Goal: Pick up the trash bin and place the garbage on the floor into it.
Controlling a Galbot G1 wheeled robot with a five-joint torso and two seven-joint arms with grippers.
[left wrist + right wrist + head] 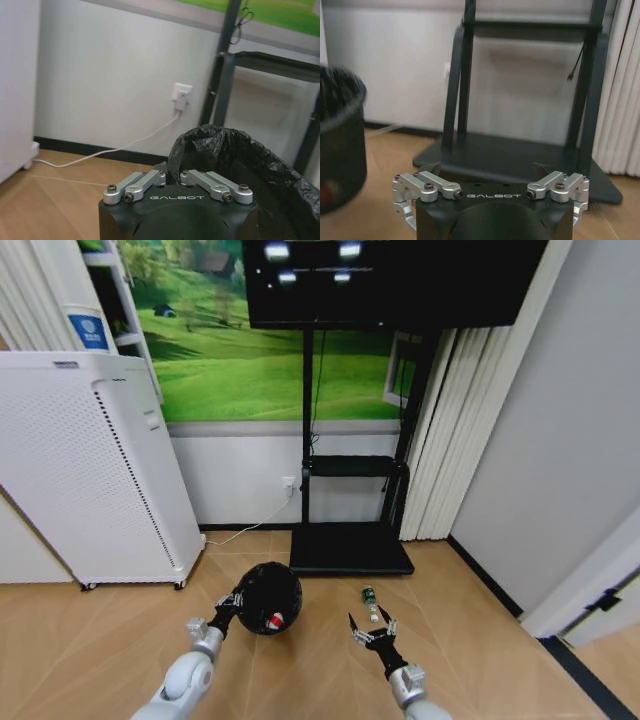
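Wood floor beneath black trash bin, bottle

A: What colour is the trash bin?
B: Black, with a shiny black liner. Inside it lies a red-and-white wad.
A: And the bottle on the floor?
B: Dark green with a pale cap, on light brown wood-pattern planks.
A: The grippers?
B: The left gripper and right gripper have silver links and black bodies.
A: The cabinet?
B: White, with fine dotted perforation. The wall picture is grass green.
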